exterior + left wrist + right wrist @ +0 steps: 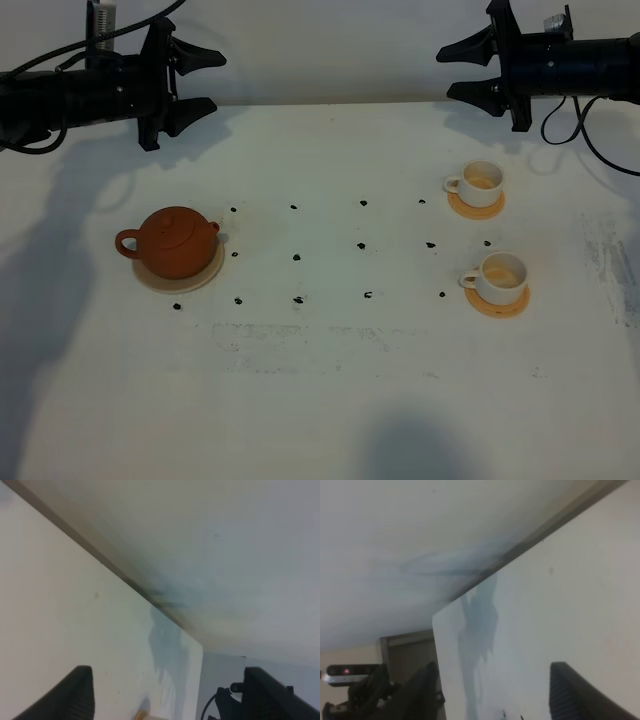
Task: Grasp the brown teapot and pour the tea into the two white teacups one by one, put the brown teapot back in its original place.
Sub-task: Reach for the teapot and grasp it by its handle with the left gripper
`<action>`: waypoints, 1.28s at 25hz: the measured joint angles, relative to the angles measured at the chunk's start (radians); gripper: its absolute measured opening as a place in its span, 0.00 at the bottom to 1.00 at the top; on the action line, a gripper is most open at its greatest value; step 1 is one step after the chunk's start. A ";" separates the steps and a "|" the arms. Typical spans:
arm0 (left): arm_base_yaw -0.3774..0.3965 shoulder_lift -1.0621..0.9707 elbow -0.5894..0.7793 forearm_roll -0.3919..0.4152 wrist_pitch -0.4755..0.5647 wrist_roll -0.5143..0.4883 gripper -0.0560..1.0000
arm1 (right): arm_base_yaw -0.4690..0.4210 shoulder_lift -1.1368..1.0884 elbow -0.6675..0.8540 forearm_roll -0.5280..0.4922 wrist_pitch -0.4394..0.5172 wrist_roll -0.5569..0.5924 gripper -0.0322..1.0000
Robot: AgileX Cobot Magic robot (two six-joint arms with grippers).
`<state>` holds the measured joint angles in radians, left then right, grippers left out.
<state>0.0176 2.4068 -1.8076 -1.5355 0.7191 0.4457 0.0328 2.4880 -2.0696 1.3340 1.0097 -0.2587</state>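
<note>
The brown teapot (177,240) sits upright on its pale beige coaster (180,275) at the left of the table, handle to the left. The two white teacups stand at the right, each on an orange-tan coaster: the far one (479,180) and the near one (499,275). Both show tan liquid inside. My left gripper (208,80) is open and empty, high at the back left, well away from the teapot. My right gripper (447,72) is open and empty at the back right, behind the cups. The wrist views show fingertips (79,692) (572,690), table, wall and some dark equipment.
Small black marks (296,258) dot the table (330,400) in a grid between teapot and cups. The back edge of the table meets the wall behind both grippers. A scuffed patch (610,260) lies at the right edge.
</note>
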 joint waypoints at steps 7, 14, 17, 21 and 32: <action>0.000 0.000 0.000 0.000 0.001 0.000 0.61 | 0.000 0.000 0.000 0.000 0.000 -0.001 0.53; 0.000 -0.006 0.000 0.000 0.004 0.201 0.60 | 0.000 0.000 0.000 0.000 0.000 -0.089 0.53; 0.000 -0.035 0.000 0.016 0.000 0.380 0.58 | 0.000 0.000 -0.011 -0.028 0.003 -0.130 0.53; 0.000 -0.116 0.000 0.137 -0.038 0.510 0.55 | 0.000 0.000 -0.118 -0.225 0.014 -0.119 0.52; -0.061 -0.294 -0.003 0.902 -0.133 0.315 0.54 | 0.014 -0.026 -0.422 -0.909 0.132 0.149 0.49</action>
<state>-0.0433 2.1125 -1.8107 -0.6337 0.5862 0.7610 0.0472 2.4624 -2.4919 0.4254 1.1421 -0.1101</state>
